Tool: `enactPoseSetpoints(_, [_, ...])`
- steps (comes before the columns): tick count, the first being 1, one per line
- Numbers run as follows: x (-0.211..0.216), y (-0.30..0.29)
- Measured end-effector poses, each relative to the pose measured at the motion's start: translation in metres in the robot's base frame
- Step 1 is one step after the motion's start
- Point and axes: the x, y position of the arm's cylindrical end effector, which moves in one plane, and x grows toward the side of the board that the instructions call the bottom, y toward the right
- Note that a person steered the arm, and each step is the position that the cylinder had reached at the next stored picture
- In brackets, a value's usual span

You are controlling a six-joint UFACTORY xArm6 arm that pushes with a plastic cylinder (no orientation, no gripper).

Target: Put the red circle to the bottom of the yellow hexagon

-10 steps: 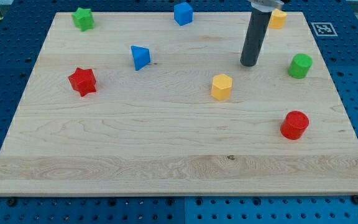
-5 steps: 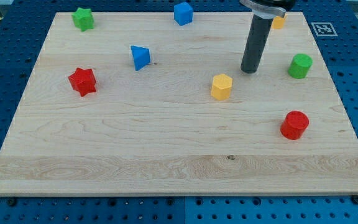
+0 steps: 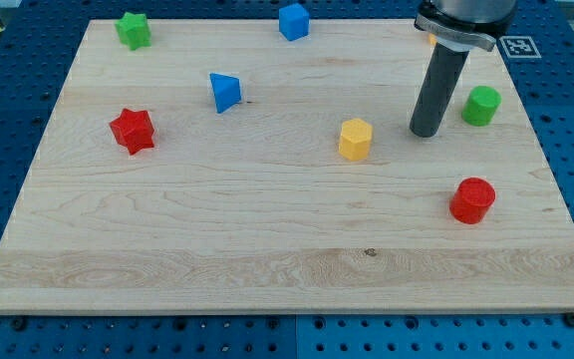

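Only the one camera view here, so this went quick. Your tip (image 3: 426,133) sat right of centre in the frame, just right of the yellow hexagon (image 3: 356,139) and left of the green cylinder (image 3: 482,105), touching neither. There's no gripper on this rig, just a plain rod, so nothing to open or close.

The red circle (image 3: 472,199) was at the lower right of the frame, well apart from the hexagon and lower than your tip.

My take on doing this step well: you needed the tip on the circle's right side, so I'd have swung around it wide and come in from the right edge of the board (image 3: 267,239). Then push left, in line with the block's middle so it didn't spin off, and stop once it sat below the hexagon. The path along the lower part of the wood looked free, so no reason to brush the hexagon.

Head count:
- red: two, the circle and a red star (image 3: 132,130) at the left
- green: two, the cylinder and a green star (image 3: 134,29) at the upper left
- blue: two, a blue triangle (image 3: 224,92) and a blue cube (image 3: 293,21) at the top
- yellow: two, the hexagon and a block at the upper right, mostly hidden behind the arm
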Motion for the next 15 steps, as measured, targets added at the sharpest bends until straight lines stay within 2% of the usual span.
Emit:
enactPoseSetpoints(3, [0.018, 0.0])
enactPoseSetpoints(7, [0.041, 0.029])
enactPoseSetpoints(13, [0.046, 0.062])
enactPoseSetpoints(14, [0.073, 0.061])
enactPoseSetpoints(15, [0.079, 0.07])
